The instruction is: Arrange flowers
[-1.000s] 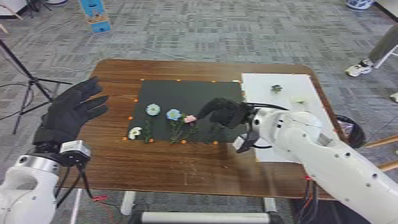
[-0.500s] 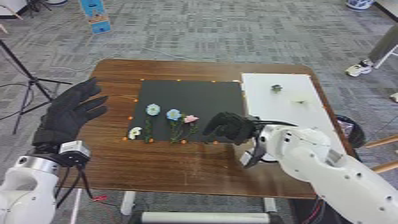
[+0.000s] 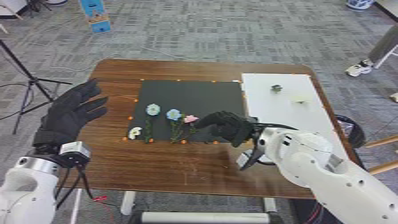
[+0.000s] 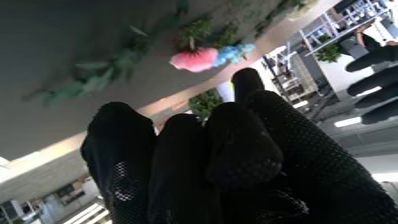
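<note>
Placement step, I judge: my right hand [image 3: 231, 128] is beside the pink flower [image 3: 190, 119], grip I cannot tell; next, align the leafy stem [image 4: 92, 82].

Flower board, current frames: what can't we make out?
- Head view: whatever lies under the right hand; the hand covers it.
- Head view: the pale flower's petals, on the white sheet; too small.
- Right wrist view: the leafy stem's leaf edges; blurred.
- Right wrist view: the left hand's palm; cut off by the edge.
</note>
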Available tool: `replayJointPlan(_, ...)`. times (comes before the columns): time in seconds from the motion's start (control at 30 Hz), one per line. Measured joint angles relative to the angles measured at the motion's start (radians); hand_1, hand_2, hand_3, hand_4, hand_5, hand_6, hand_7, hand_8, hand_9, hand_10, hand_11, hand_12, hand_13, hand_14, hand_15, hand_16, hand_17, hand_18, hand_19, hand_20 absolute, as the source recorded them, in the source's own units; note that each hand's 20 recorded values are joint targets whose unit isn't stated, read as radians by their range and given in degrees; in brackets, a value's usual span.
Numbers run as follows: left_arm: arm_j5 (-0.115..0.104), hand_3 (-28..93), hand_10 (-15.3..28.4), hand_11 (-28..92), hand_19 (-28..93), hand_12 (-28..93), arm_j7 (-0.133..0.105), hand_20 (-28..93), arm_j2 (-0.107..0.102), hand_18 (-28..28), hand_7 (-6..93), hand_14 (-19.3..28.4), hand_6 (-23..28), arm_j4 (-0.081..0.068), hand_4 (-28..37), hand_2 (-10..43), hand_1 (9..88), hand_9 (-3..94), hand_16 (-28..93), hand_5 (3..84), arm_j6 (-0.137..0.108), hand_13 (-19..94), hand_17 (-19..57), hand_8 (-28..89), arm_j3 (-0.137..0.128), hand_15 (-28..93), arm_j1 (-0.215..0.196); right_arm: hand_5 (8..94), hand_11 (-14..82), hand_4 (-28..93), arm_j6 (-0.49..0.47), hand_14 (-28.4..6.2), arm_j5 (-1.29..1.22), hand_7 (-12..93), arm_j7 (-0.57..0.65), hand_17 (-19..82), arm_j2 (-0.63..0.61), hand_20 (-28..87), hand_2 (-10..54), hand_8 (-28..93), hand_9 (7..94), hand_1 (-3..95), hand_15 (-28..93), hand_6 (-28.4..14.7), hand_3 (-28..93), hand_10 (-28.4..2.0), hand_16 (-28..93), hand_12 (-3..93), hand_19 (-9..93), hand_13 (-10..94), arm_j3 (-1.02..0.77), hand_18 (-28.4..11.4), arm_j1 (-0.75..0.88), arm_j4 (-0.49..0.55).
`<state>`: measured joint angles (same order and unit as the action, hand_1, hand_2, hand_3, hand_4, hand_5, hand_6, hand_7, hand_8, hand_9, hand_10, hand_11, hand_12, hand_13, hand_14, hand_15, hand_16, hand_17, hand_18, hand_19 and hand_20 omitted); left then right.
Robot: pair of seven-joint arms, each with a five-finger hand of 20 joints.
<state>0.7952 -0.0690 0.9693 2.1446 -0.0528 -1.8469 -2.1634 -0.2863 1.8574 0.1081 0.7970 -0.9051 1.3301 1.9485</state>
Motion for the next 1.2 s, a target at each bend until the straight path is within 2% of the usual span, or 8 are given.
replayJointPlan(0.3,0.000,72,12.0,23,49,16,0.000,13,0.000,23.8,20.6,14.6,3.1,0.000,-28.3,-7.7,23.7,24.5,2,29.0,0.001,24,-7.9,-10,0.000,29,-0.002,40.0,70.2,-16,-0.027,-4.4,0.053,18,0.024,66,0.031,78,29.3,-15,88.7,28.4,85,2.7,88,-7.0,38,36.5,93,91,0.107,-20.9,-0.077,-0.054)
replayJointPlan(0.6,0.000,72,12.1,23,49,16,0.001,14,0.000,23.8,20.9,14.6,3.1,-0.001,-28.3,-7.7,23.7,24.5,2,29.1,0.001,24,-7.9,-11,0.000,29,-0.001,43.4,70.6,-15,-0.034,-4.3,0.095,18,0.063,67,0.039,79,30.1,-16,89.4,27.4,85,3.1,89,-6.7,37,36.4,93,92,0.132,-20.8,-0.089,-0.094)
replayJointPlan(1.2,-0.001,72,11.9,23,48,16,-0.001,14,0.004,23.8,20.6,14.6,3.2,-0.001,-28.3,-7.6,23.8,24.4,2,29.1,0.000,24,-7.9,-10,-0.001,29,-0.012,50.7,70.9,-15,-0.063,-4.1,0.129,18,0.073,67,-0.017,79,31.1,-16,89.9,26.1,85,4.2,89,-6.6,37,36.4,93,92,0.141,-21.0,-0.116,-0.073)
